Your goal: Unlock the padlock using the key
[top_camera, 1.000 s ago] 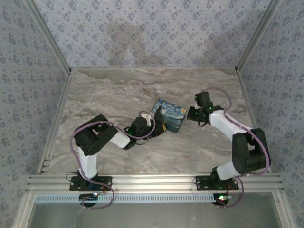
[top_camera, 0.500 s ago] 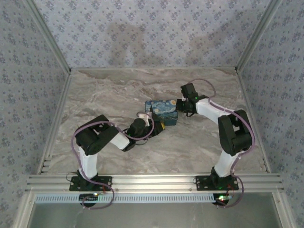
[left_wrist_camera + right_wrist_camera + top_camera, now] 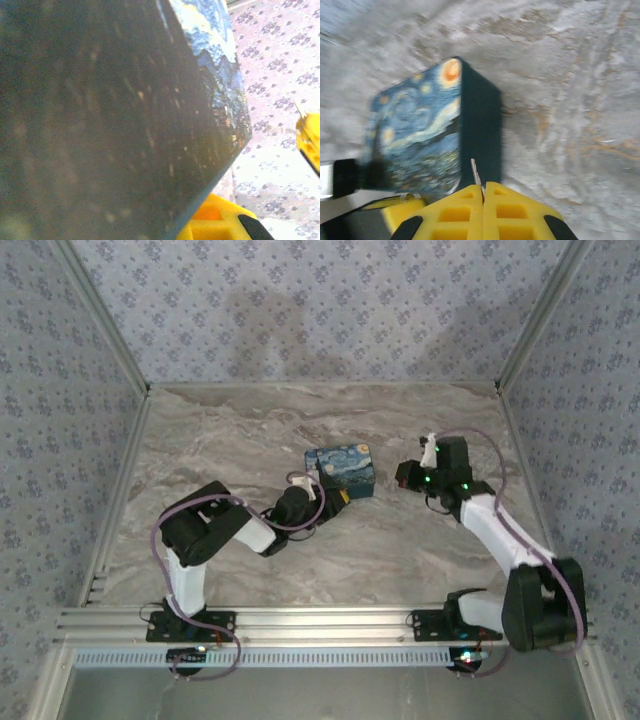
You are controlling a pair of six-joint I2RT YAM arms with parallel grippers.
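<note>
The starry-night box (image 3: 340,468) lies mid-table; the padlock is hidden. My left gripper (image 3: 338,498) presses against the box's front-left corner. In the left wrist view the box's dark side (image 3: 115,110) blocks most of the jaws, leaving one yellow finger (image 3: 215,227) showing below it, so what sits between them is hidden. My right gripper (image 3: 406,476) hovers just right of the box. It (image 3: 483,192) is shut on the key (image 3: 475,172), whose thin metal blade sticks out toward the box's dark end wall (image 3: 480,125), short of touching it.
Marble tabletop (image 3: 420,540) with patterned walls on three sides and an aluminium rail (image 3: 320,620) at the near edge. Bare marble lies right of and behind the box. The left gripper's yellow finger (image 3: 400,204) shows under the box's near edge.
The box swung and slid left while the right gripper came up to its right end. The right gripper has since backed off to the right. The left gripper stayed put.
</note>
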